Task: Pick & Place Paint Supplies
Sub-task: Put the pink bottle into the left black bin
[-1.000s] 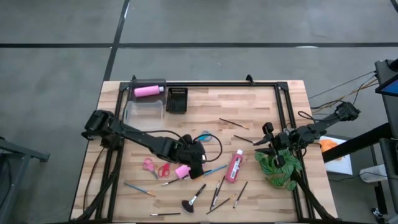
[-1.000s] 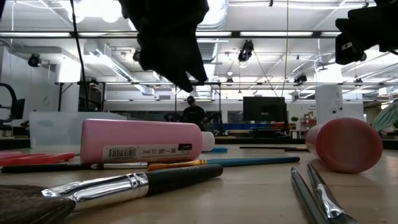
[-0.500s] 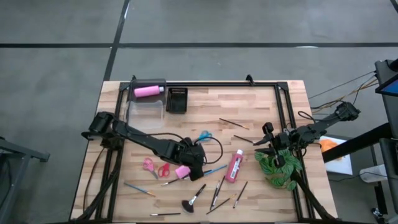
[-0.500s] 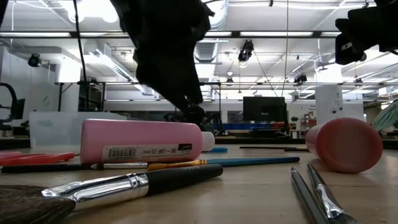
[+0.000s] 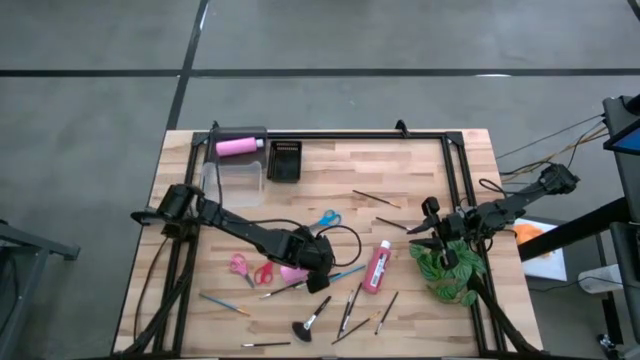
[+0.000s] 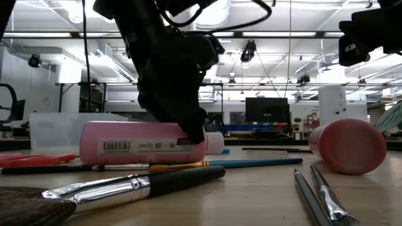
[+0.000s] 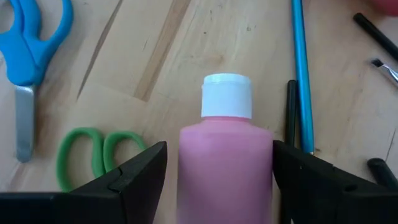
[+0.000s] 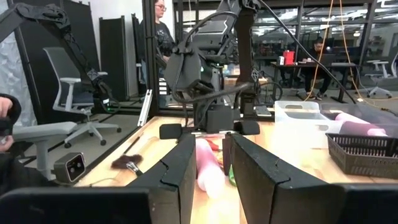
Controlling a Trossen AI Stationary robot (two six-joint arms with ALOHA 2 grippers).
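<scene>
The left gripper [image 7: 217, 171] is down low at mid-table, jaws spread wide on either side of the lying pink paint bottle [image 7: 225, 158], brushes close beside it, bare wood [image 5: 400, 170] beyond.

Floor: grey concrete [image 5: 100, 150] with dark seam lines, seen from above all round the desk.
Desk: pale wooden planks [image 5: 420, 170], with a black metal frame [image 5: 340, 134] along the far edge.
Ceiling: open, with white beams and rows of bright strip lights [image 6: 282, 34]; cables hang down from it.
Far room: a large open workshop, with a dark monitor [image 6: 267, 110] and benches behind it.
Furniture: a grey office chair [image 8: 68, 102] on castors beside a tall black panel [image 8: 118, 56]; another desk [image 8: 311, 68] farther back.
People: one person stands [image 8: 163, 34] far off near the black panel.
</scene>
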